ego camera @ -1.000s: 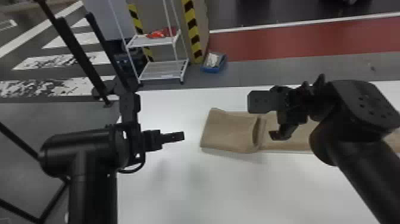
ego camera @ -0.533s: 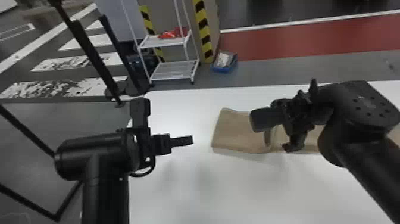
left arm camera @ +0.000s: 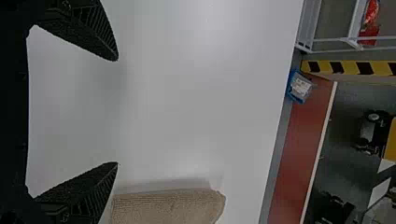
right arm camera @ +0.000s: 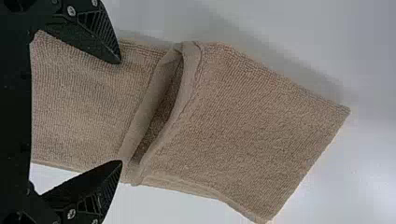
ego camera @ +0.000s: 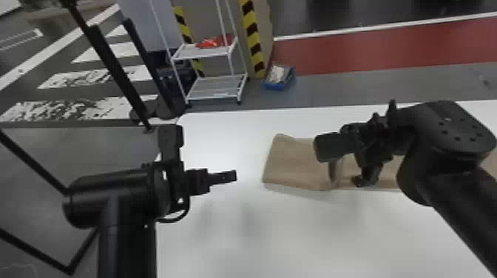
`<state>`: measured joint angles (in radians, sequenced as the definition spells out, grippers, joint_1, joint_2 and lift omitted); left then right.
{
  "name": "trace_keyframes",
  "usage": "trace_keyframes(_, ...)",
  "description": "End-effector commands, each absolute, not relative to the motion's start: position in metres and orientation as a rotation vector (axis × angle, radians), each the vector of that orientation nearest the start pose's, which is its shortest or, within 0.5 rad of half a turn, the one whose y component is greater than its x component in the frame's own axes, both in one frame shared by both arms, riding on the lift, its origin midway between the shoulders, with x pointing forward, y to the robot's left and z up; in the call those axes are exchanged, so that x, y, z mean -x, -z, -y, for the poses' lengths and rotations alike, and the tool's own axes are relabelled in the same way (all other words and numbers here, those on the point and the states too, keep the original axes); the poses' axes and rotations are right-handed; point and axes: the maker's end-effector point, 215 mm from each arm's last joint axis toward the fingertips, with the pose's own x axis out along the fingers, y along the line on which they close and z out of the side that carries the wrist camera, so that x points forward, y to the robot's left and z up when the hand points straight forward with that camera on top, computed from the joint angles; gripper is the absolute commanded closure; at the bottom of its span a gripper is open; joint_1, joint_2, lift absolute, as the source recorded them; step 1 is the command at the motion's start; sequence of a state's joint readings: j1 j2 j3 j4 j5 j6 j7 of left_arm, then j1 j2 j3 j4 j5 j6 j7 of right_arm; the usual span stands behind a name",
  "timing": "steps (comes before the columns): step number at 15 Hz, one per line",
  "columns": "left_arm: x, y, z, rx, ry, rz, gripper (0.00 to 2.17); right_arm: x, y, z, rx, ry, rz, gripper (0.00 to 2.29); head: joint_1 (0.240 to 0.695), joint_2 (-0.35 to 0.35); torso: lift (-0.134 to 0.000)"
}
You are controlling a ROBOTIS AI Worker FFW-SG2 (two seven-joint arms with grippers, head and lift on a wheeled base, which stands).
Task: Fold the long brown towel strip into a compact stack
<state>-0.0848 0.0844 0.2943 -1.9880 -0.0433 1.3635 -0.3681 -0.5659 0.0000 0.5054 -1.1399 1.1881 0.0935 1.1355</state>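
The brown towel strip (ego camera: pixel 296 162) lies across the white table, its left end folded over into a squarish flap; the rest runs right beneath my right arm. In the right wrist view the flap (right arm camera: pixel 247 126) has a raised, slightly gaping hem beside the single layer. My right gripper (ego camera: pixel 349 166) is over the towel near that hem, and my right gripper (right arm camera: pixel 121 112) stands open in its wrist view, holding nothing. My left gripper (ego camera: pixel 231 176) is left of the towel above the table; in its wrist view the left gripper (left arm camera: pixel 117 111) is open, with the towel's end (left arm camera: pixel 168 205) beside it.
The white table (ego camera: pixel 236 229) extends in front of the towel and to its left. Beyond its far edge stand a white rack (ego camera: pixel 214 87) and a blue bin (ego camera: pixel 279 77) on the floor. Black bars rise beside the left arm.
The head view has shifted, so table and towel appear farther right. My right gripper has moved down toward the towel, closer over the flap's hem. Nothing has been taken hold of.
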Motion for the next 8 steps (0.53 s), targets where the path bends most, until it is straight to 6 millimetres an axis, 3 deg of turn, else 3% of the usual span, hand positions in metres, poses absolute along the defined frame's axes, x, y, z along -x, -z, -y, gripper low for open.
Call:
trace_keyframes(1,-0.497,0.423,-0.339,0.2,0.004,-0.812,0.09,-0.601,0.431,0.015,1.443,-1.146,-0.521,0.12,0.695,0.316,-0.123)
trace_keyframes(3,-0.497,0.423,-0.339,0.201,0.004,-0.811,0.09,-0.607,0.429,0.014,1.424,-1.119,-0.495,0.12,0.695,0.315,-0.123)
trace_keyframes(8,-0.496,0.425,-0.339,0.201,0.004,-0.816,0.09,-0.608,0.446,0.01,1.41,-1.096,-0.477,0.13,0.695,0.313,-0.123)
